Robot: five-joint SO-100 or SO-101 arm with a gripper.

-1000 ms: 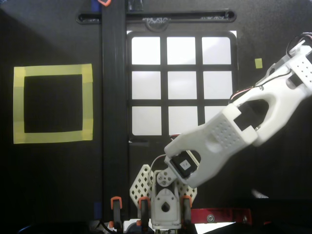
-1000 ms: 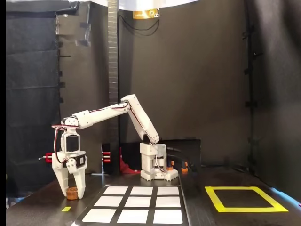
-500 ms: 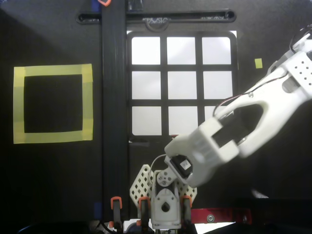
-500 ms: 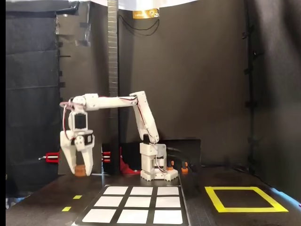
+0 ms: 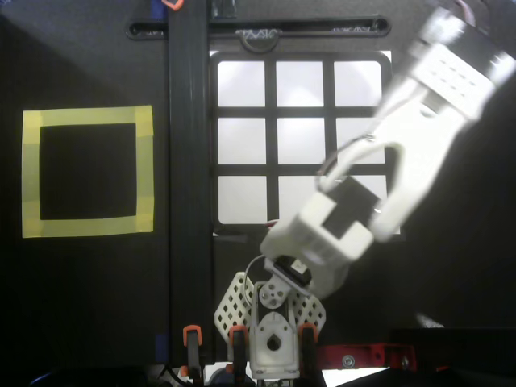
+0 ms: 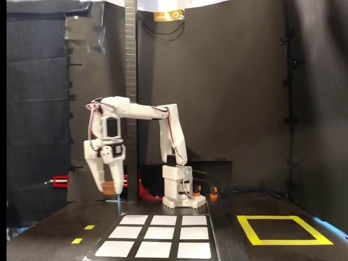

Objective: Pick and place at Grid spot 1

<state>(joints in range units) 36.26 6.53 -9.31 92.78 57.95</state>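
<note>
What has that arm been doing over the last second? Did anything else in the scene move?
The pincer has lifted a small brown disc off the table and carried it up and toward the white grid, moving rightward in the fixed view. The grip was already closed on it a second ago. The grid, the yellow tape square and the arm's base stayed put.

arm [image 6: 147, 111]: white
gripper [image 6: 109, 187]: white
held disc [image 6: 109, 188]: brown
grid frame [image 5: 272, 113]: black, 3x3 lattice
grid cells [image 5: 300, 141]: white
tape square [image 5: 87, 172]: yellow
table [image 5: 89, 306]: black
base clamps [image 5: 191, 332]: orange
backdrop [image 6: 234, 81]: black
</note>
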